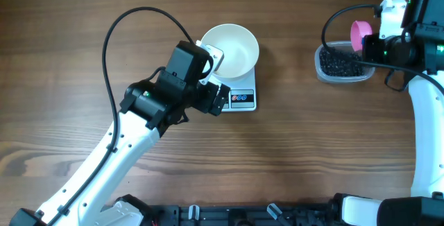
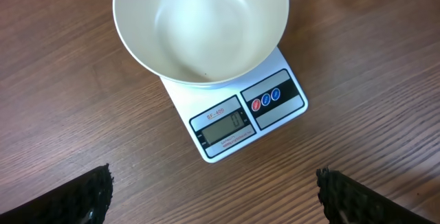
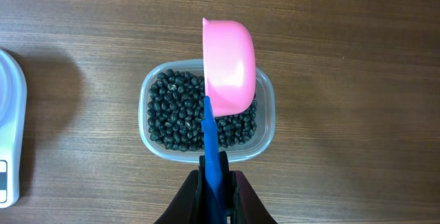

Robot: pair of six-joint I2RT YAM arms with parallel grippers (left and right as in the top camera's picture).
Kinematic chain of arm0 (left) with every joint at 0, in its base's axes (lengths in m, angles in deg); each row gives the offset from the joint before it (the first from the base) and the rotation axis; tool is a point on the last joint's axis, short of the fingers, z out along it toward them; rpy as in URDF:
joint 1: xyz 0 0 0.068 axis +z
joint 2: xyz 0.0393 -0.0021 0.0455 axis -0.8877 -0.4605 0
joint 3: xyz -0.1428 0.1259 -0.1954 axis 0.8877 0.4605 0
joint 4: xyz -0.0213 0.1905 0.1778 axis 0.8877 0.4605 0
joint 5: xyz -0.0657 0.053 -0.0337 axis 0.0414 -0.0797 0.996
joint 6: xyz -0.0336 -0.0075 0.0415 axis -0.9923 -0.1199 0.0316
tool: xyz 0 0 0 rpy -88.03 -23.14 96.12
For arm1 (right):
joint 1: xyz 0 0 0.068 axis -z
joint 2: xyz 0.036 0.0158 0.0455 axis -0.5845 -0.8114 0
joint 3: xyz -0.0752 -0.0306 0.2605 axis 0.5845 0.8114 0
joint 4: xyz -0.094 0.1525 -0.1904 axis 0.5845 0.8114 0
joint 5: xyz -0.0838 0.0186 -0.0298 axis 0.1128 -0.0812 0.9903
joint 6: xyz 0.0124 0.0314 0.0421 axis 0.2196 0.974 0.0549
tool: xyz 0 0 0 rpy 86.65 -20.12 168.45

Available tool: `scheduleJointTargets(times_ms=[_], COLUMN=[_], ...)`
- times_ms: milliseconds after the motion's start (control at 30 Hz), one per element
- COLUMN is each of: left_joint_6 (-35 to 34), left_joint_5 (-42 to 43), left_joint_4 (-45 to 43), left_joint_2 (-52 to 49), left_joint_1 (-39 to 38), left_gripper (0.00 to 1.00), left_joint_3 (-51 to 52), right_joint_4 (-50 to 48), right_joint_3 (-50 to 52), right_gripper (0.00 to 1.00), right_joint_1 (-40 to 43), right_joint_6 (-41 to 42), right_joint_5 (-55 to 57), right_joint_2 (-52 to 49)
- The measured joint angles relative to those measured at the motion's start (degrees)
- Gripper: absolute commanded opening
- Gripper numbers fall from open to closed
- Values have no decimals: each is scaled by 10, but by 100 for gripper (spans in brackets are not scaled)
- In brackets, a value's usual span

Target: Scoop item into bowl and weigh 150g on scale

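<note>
We saw the bowl [image 1: 234,46] sitting on the scale [image 1: 243,99] just toward 12 o'clock from table centre, the left gripper [image 2: 214,198] spread wide and holding nothing over the scale's 7 o'clock corner. At 2 o'clock, the right gripper [image 3: 218,186] was clamped on the scoop [image 3: 229,62] by its blue handle, the pink cup tipped on edge over the beans [image 3: 172,117] in the tub [image 3: 146,141].

right end effector [image 3: 216,183] clamping blue-handled pink scoop [image 3: 229,62], over tub [image 3: 144,128] of black beans [image 3: 172,110]

Robot lab bench: wooden table [image 1: 291,160], two arms [image 1: 116,145]
</note>
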Motion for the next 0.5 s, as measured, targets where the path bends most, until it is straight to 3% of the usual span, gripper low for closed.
scheduleJointTargets(times_ms=[500], left_joint_6=[-13], left_joint_5=[10], left_joint_4=[-22], left_joint_2=[0], left_joint_1=[17], left_gripper=[100], left_joint_3=[0], right_joint_4=[2], right_joint_3=[0], right_gripper=[4], right_joint_1=[0], right_joint_6=[0], right_joint_5=[0], right_joint_2=[0])
